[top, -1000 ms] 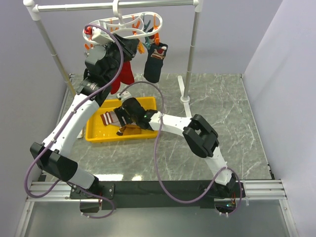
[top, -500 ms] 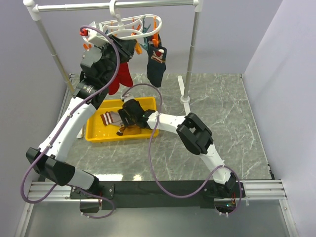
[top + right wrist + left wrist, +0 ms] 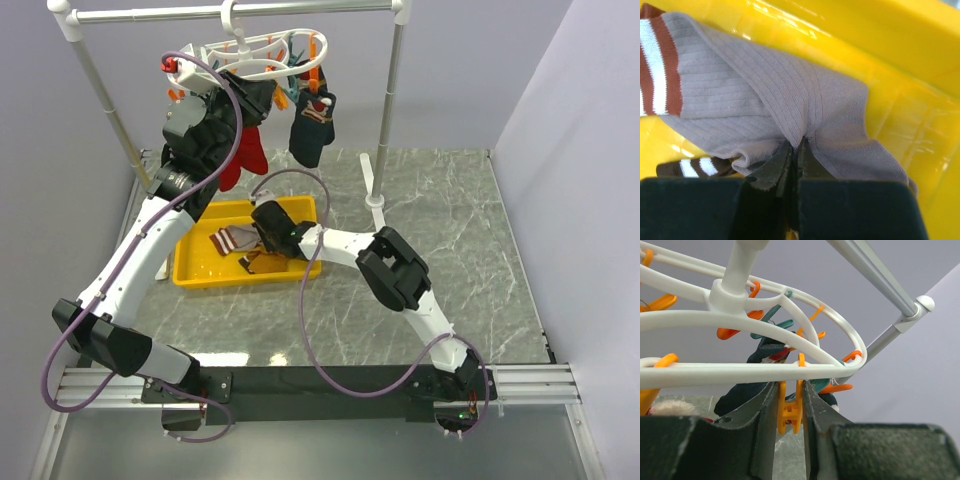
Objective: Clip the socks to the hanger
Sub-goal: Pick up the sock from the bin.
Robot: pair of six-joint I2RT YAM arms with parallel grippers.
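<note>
The white oval hanger [image 3: 262,72] hangs from the rail, with a red sock [image 3: 248,155] and a dark sock [image 3: 308,135] clipped under it. In the left wrist view my left gripper [image 3: 790,390] is shut on an orange clothespin [image 3: 789,412] just below the hanger's ring [image 3: 740,371]. Down in the yellow tray [image 3: 190,272], my right gripper [image 3: 796,145] is shut on a pinched fold of a grey-beige sock [image 3: 765,90] with a brown-and-white striped cuff [image 3: 657,65]. A second striped cuff [image 3: 695,167] peeks out beneath it.
The white pole-and-rail stand [image 3: 386,120] carries the hanger; its foot [image 3: 376,200] rests on the marble table right of the tray. The tray's yellow walls [image 3: 900,45] enclose the right gripper. Grey walls stand close behind and to the right.
My right gripper has shut on the grey-beige sock in the tray. The left arm shifted slightly a second ago and has held still since. The dark sock swung a little.
</note>
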